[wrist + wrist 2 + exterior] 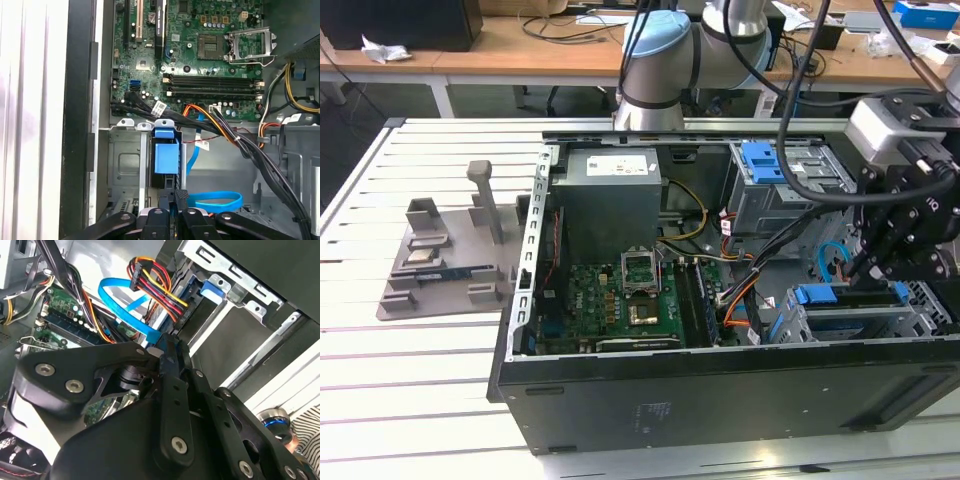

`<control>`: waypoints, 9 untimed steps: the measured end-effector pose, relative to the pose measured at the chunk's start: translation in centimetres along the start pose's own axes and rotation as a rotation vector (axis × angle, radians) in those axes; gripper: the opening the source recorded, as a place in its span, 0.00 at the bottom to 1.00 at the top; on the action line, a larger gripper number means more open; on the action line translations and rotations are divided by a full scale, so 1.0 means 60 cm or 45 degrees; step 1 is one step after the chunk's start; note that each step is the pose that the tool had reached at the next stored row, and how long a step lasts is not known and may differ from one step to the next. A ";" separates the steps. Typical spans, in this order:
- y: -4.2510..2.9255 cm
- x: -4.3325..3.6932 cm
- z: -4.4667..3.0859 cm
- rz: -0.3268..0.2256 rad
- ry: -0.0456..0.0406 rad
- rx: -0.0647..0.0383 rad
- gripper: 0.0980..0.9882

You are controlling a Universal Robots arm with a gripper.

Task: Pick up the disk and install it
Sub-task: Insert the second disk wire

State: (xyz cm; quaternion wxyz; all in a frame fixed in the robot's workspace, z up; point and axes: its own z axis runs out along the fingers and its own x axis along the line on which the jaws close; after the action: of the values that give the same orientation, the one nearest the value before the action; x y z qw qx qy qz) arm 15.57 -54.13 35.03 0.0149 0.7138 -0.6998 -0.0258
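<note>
The disk [850, 303] stands on edge in the drive cage [840, 325] at the case's front corner, on the exterior view's right. Its blue plastic rail end [166, 155] sticks up from the cage slot, and the cage hides most of its body. My gripper [886, 270] is at the disk's upper edge. Both wrist views show the black fingertips [177, 196] nearly closed, close to the blue rail. Whether they touch the disk I cannot tell. In the second wrist view the gripper [167, 347] sits beside the blue data cable [125, 305].
The open computer case [720, 400] lies on a white slatted table [410, 380]. Inside are the motherboard [620, 300], a grey power supply [612, 195], a second cage with a blue bracket [763, 160] and loose cable bundles [235, 135]. A grey fixture [445, 265] stands to the case's left.
</note>
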 end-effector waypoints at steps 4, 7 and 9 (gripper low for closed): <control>-0.002 -0.001 0.005 -0.001 -0.011 0.000 0.07; -0.003 -0.001 0.007 -0.001 -0.015 0.000 0.07; -0.003 -0.001 0.009 -0.002 -0.017 0.000 0.07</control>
State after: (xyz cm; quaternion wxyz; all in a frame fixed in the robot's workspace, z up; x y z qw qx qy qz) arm 15.74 -54.03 34.50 0.0100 0.7140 -0.6994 -0.0306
